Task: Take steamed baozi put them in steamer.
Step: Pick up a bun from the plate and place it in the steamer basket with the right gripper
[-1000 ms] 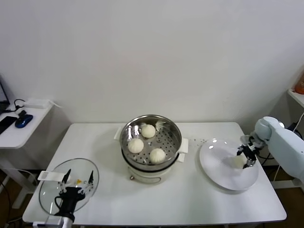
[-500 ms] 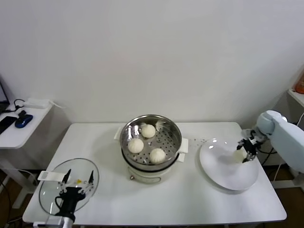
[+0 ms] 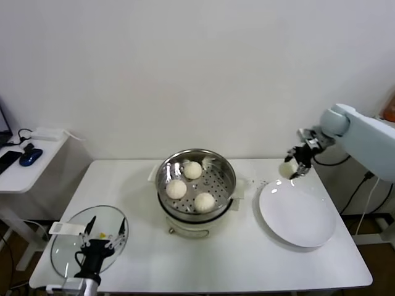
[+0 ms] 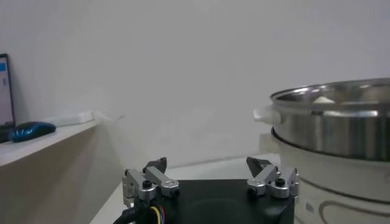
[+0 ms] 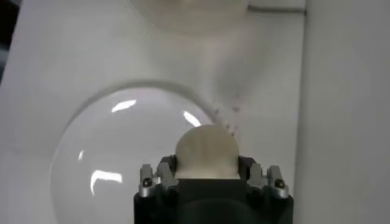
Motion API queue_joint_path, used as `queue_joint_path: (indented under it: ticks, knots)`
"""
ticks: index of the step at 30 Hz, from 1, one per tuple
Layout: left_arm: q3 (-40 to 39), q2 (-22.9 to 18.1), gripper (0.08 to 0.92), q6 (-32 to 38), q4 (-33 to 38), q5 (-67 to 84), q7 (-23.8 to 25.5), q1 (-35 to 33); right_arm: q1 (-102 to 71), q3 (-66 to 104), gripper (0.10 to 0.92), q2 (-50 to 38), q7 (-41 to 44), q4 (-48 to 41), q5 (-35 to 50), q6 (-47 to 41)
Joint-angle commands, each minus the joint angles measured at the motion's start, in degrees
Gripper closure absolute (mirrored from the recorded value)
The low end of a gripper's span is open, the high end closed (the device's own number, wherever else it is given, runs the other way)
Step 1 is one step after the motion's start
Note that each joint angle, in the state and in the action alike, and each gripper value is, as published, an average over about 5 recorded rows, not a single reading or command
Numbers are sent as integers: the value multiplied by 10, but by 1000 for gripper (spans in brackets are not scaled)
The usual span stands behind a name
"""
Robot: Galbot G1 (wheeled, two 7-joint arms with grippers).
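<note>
The steamer (image 3: 196, 206) stands mid-table, a shiny steel pot on a cream base, and shows again in the left wrist view (image 4: 341, 122). Three steamed baozi lie on its perforated tray: one at the back (image 3: 192, 169), one on the left (image 3: 176, 189), one in front (image 3: 204, 201). My right gripper (image 3: 295, 168) hangs in the air above the table's back right, shut on a creamy-white baozi (image 5: 206, 152) that bulges between its fingers. My left gripper (image 3: 99, 242) is open at the front left, above a glass lid.
An empty white plate (image 3: 298, 213) lies at the right, below and in front of the right gripper; the right wrist view shows it too (image 5: 122, 152). A round glass lid (image 3: 68, 242) lies at front left. A side table with a blue mouse (image 3: 30, 156) stands at far left.
My right gripper has lifted the baozi off the white plate and carried it up and back toward the wall, slightly leftward. The plate is now empty. The left arm shifted only slightly.
</note>
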State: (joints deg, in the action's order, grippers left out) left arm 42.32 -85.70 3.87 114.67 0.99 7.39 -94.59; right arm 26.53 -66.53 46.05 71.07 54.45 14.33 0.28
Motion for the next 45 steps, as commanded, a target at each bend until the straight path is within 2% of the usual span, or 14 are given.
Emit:
queue_joint_path:
  ticks: [1,7,17,31,45]
  knots:
    - [-3,2,177,-3,8,-2,2,10,228,-257,380,115,-5,64,246,-59]
    - [-5,-4,177,-6,12,-4,3,21,232,-278,381,197,-14,66,306,-74]
    - [-1,0,177,-6,13,7,2,19,183,-265,381,280,-29,40,316,-90]
    - [6,6,177,-11,13,15,3,22,97,-244,381,280,-40,-3,242,-97]
    - [6,6,177,-10,7,16,2,22,64,-220,380,292,-37,-47,203,-85]
